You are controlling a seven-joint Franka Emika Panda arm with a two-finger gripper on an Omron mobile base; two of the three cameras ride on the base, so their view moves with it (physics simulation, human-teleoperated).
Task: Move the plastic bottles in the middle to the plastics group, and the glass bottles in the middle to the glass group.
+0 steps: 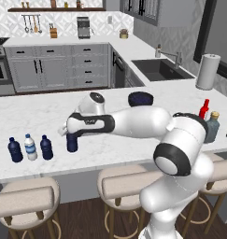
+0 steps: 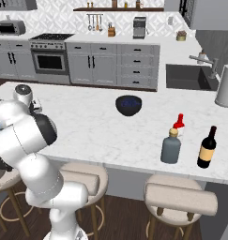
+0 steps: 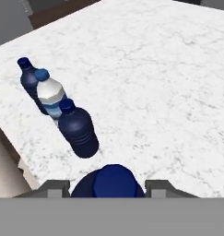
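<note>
Now hand [image 3: 109, 186] clamped round navy bottle [image 3: 108, 182], upright above counter [image 3: 155, 92].

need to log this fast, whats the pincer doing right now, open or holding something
Pincer: closed on a navy plastic bottle, held above the counter next to the three-bottle plastics group.

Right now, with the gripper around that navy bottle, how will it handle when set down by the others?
The navy bottle is small and plastic-looking, so probably light. It stands tall on a narrow base, so a nudge from the gripper could tip it. Its round body would likely roll then, perhaps into the neighbouring navy bottle.
</note>
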